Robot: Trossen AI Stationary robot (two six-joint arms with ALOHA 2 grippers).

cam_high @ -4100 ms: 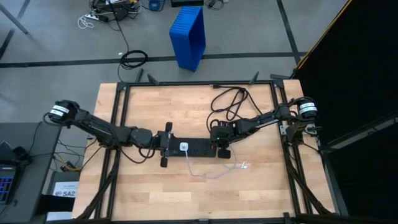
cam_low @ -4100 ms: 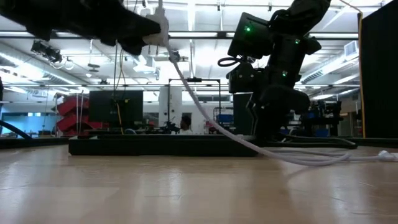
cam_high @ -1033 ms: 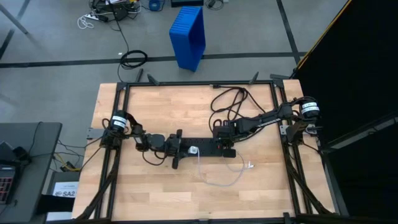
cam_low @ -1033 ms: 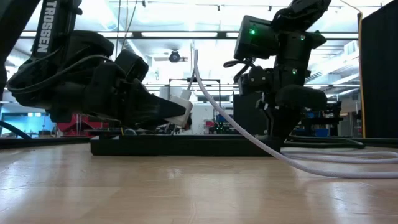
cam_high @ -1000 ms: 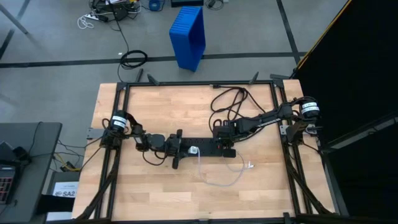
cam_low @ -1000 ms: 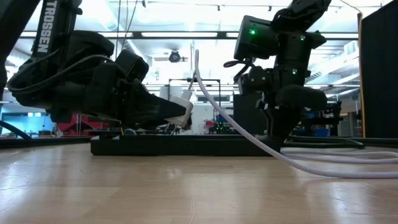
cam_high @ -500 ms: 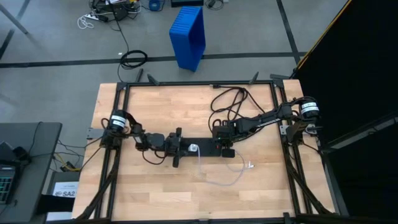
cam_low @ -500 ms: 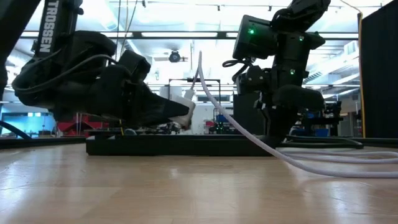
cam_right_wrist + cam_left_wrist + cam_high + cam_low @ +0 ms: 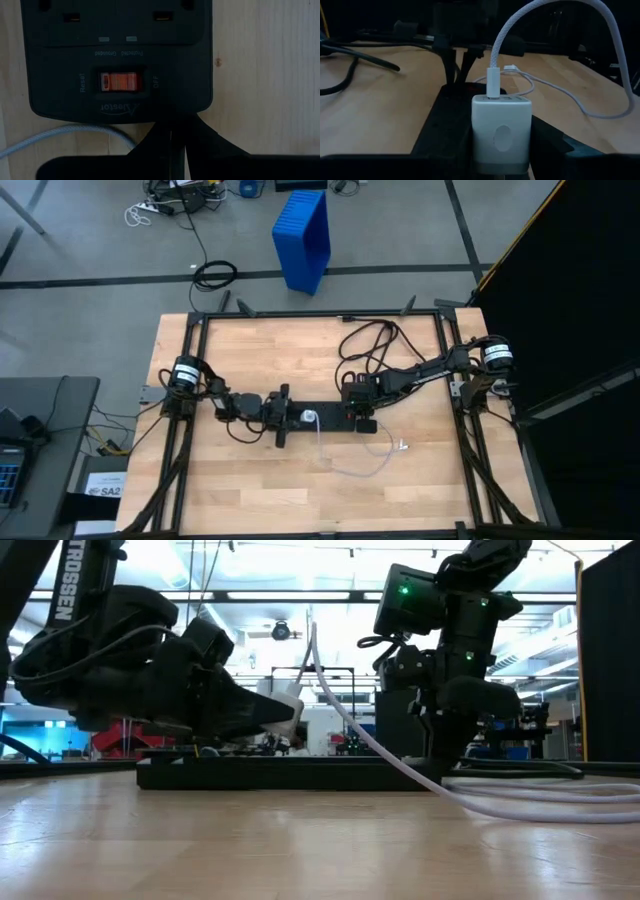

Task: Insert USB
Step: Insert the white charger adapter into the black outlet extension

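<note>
The USB cable (image 9: pixel 345 470) is thin and white; one plug end sticks into the top of a white charger block (image 9: pixel 501 135), and the other end (image 9: pixel 398 446) lies on the table. The block is held just above the black power strip (image 9: pixel 330 418). My left gripper (image 9: pixel 302 418) is shut on the block. My right gripper (image 9: pixel 357 417) is shut, fingers pointing down at the strip's switch end (image 9: pixel 117 82). My left gripper pinches the charger block's two side faces (image 9: pixel 476 145) between its two fingers, coming in nearly level from the table's left. The block is tilted just over the strip, with the cable's plug (image 9: pixel 493 82) in its top. My right gripper's shut fingertips (image 9: pixel 176 125) meet the edge of the strip's switch end from above, pointing down; the strip lies flat on the table.
A thick black cord (image 9: pixel 365 340) loops over the far part of the table from the strip's right end. The white cable arches up from the block (image 9: pixel 315 650) and trails along the table to the right (image 9: pixel 540 805). A black frame (image 9: pixel 195 380) borders the table.
My left gripper, still shut on the charger block, has come down, and the power strip has slid slightly right. The cable's arch above the block has swayed. My right gripper has stayed at the strip's switch end.
</note>
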